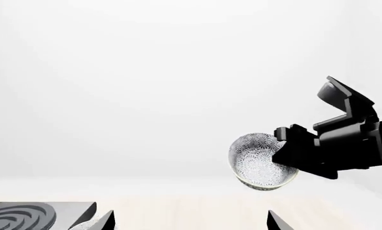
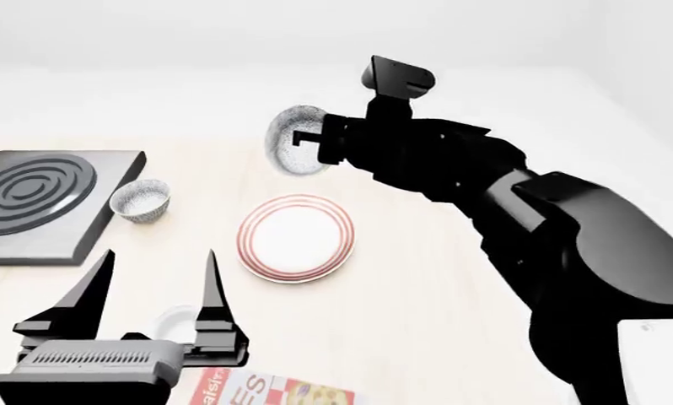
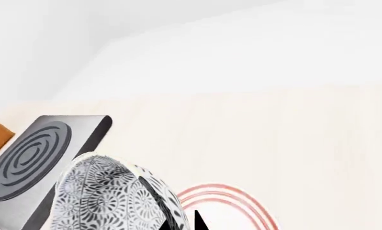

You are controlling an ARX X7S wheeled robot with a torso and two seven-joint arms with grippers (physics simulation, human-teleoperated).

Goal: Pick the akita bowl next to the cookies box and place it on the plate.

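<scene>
- Your right gripper (image 2: 305, 137) is clamped on the rim of the akita bowl (image 2: 293, 141), one finger inside the bowl and one outside, so the pick is done
- The bowl hangs in the air off the front of that gripper, tipped steeply so its pale patterned inside faces sideways; the left wrist view shows the same bowl (image 1: 260, 161) clear of the table
- The plate (image 2: 296, 237) sits below the gripper and somewhat back toward your torso; in the right wrist view its red rings (image 3: 228, 203) show just past the held bowl (image 3: 108, 196), so you are near it but, as I judge it, not yet centred over it
- What is left: bring the bowl over the middle of the plate, level it so the base faces down, lower it, then let go
- Tilted this far, I think the bowl would land on its edge and roll if you let go now
- Your left gripper (image 2: 151, 287) is spread wide and holds nothing, parked low near you
- The cookies box (image 2: 271, 391) lies just to the right of that left gripper, only its top edge showing
- The second patterned bowl (image 2: 141, 200) rests beside the stove plate (image 2: 44, 198), well off to the left of the held one; leave it alone
</scene>
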